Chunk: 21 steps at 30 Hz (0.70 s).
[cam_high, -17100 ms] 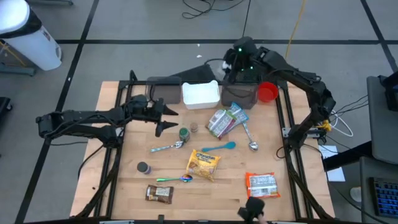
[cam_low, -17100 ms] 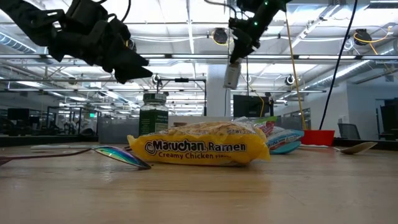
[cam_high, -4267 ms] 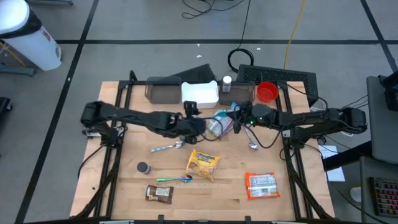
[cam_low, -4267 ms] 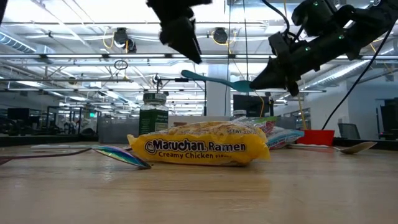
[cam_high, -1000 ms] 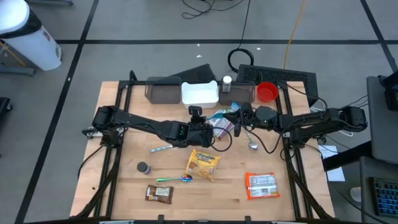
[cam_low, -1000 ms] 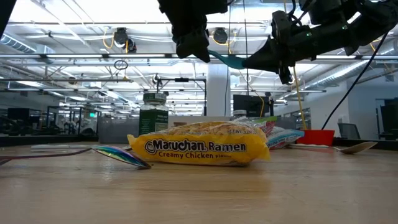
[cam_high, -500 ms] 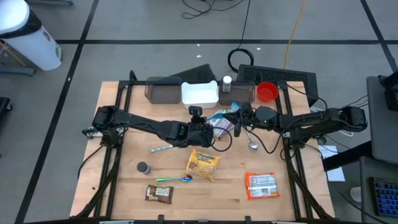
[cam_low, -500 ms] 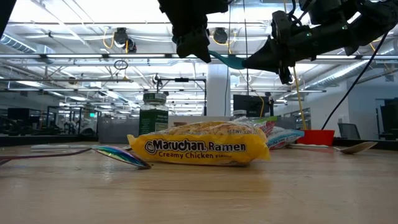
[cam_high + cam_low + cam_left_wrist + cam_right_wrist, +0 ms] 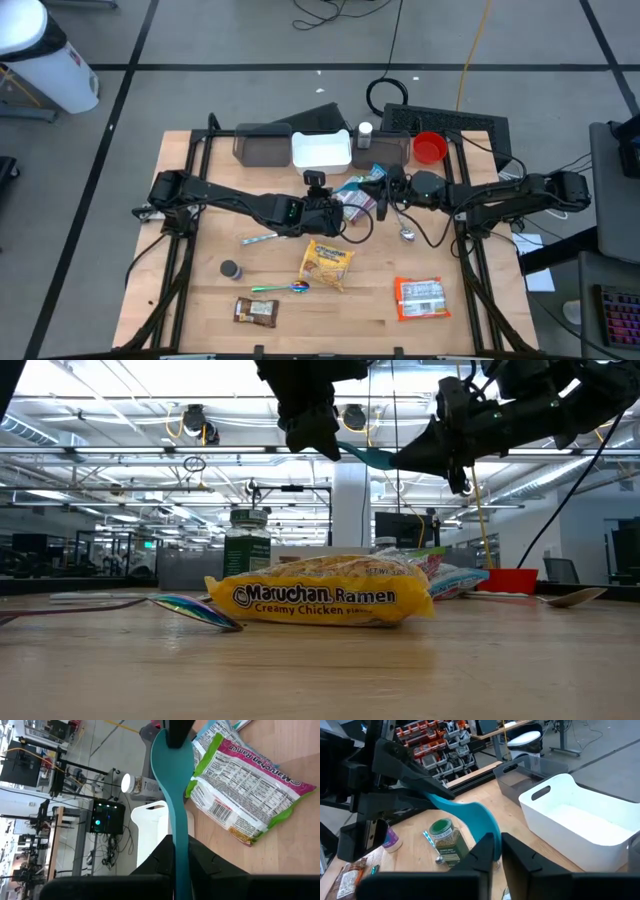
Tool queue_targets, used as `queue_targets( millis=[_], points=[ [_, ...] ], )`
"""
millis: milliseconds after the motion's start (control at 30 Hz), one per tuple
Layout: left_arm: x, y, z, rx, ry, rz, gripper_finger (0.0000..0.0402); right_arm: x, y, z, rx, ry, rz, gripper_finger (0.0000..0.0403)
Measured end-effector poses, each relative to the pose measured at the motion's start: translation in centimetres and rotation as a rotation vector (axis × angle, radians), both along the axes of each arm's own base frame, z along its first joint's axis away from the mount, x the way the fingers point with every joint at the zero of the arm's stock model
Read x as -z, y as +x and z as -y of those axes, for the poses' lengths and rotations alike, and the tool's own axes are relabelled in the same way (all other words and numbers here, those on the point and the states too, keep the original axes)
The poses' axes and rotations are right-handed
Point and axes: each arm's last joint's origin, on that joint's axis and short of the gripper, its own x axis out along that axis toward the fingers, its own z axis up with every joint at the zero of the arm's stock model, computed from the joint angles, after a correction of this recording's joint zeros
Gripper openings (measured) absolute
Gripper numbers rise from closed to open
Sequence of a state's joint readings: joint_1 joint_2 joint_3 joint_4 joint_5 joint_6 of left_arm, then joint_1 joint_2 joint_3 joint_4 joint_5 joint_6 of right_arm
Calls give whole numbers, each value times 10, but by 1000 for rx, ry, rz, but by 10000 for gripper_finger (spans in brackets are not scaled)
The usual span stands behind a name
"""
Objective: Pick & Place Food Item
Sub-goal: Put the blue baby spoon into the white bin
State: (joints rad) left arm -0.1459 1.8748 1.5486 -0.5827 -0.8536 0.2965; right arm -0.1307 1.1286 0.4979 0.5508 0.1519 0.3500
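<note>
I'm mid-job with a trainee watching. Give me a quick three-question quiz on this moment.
1. True or false: the teal spoon is lying on the table.
2. Which part of the spoon sits in the left gripper? A: the handle. B: the bowl. C: no part.
3. Which package lies closest in the low view?

Key
1. False. It is up in the air, spanning between the left gripper and the right gripper, which is at its bowl end.
2. A.
3. The yellow ramen packet.
</note>
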Motion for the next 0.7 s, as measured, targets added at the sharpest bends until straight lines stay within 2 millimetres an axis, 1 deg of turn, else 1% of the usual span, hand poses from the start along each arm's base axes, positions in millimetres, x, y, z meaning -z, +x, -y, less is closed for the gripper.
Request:
queue_targets(
  millis=[133, 300, 400, 467, 567, 700],
  points=[
    [0, 0, 0, -4, -3, 3, 22, -2, 0, 0, -3, -22, 11, 63],
    [1, -1, -1, -6, 0, -13, 22, -4, 0, 0, -7, -49, 25, 114],
    [0, -4, -7, -22, 1, -33, 22, -6, 0, 0, -8, -65, 39, 142],
    [-3, -8, -15, -44, -3, -50, 22, -9, -1, 0, -9, -80, 55, 157],
    [-15, -17, -34, -75, -41, -48, 22, -13, -4, 0, -9, -92, 74, 173],
    [-41, -33, -69, -97, -168, 20, 22, -19, -7, -1, -10, -121, 97, 182]
  ],
)
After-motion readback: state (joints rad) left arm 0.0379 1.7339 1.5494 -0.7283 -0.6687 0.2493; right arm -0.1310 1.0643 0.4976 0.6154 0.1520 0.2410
